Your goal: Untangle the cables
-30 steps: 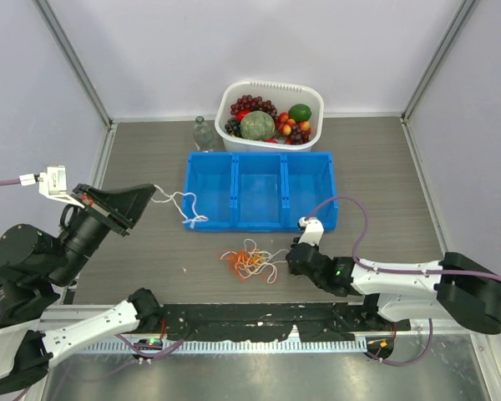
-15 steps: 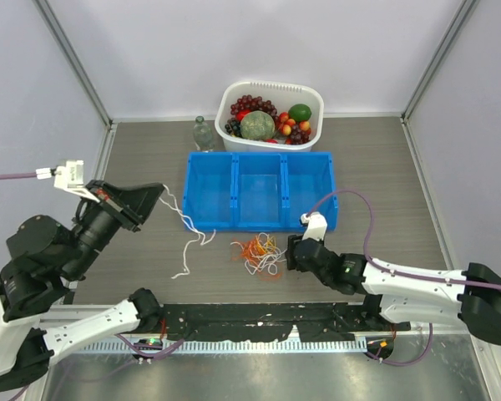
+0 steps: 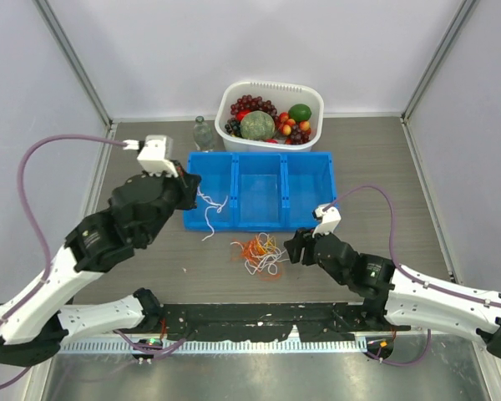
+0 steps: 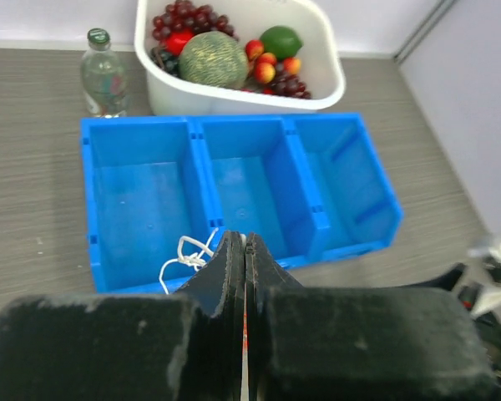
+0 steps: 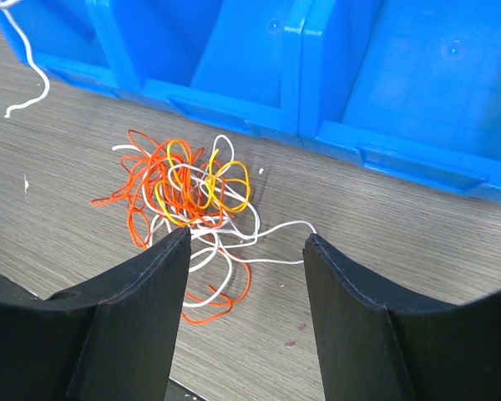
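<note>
**Cords on a gray table**

The wood table (image 3: pixel 376 159) is gray, with pale walls (image 3: pixel 167 50) around it. The left pincer (image 4: pixel 244 246) is pressed together, pinching a white cord (image 4: pixel 186 251) by the blue bin (image 4: pixel 142 200). The right pincer (image 5: pixel 246 242) is spread wide near the tangled cables (image 5: pixel 188 188) on the table.

Left arm carries the white cable from the left edge to the bin

The left gripper (image 3: pixel 192 185), clamped on the white cable (image 3: pixel 209 209), has swung away from the table's left edge to the blue bin's (image 3: pixel 259 154) left compartment, and the cable's loose end now trails before the near wall. The right gripper (image 3: pixel 290 248) has risen and opened near the tangle of cables (image 3: pixel 261 253).
</note>
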`<state>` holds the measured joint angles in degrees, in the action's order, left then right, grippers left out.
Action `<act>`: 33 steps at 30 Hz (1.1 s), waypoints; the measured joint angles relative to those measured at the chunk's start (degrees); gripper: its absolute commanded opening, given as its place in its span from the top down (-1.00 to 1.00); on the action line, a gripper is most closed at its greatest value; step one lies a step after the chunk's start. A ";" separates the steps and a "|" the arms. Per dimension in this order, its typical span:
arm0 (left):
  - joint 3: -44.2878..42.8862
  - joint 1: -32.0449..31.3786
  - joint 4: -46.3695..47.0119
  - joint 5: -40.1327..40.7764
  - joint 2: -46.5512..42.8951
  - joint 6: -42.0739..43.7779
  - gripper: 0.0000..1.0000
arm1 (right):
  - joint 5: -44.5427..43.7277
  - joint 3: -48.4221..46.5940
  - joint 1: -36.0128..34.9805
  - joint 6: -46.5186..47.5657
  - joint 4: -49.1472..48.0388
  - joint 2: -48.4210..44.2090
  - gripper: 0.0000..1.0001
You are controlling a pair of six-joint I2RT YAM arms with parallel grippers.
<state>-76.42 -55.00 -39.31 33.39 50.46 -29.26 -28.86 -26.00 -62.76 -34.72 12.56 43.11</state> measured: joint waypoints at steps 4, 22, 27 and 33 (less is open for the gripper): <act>0.17 1.75 2.29 0.55 4.55 2.49 1.00 | -0.11 0.00 0.00 0.20 0.79 -1.95 -0.21; -0.59 17.81 11.28 -9.70 14.88 4.22 1.00 | -1.31 0.63 0.00 0.33 4.46 -5.73 -0.20; 0.20 21.18 13.03 -12.63 15.50 4.00 0.88 | -1.29 0.63 0.00 0.31 4.33 -4.81 -0.20; 3.04 23.12 12.31 -14.08 16.81 2.84 -0.41 | -1.29 0.63 0.00 0.46 3.54 -2.05 -0.20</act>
<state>-73.38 -31.88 -27.00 19.31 67.26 -26.41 -30.15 -25.36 -62.76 -34.26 16.10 41.06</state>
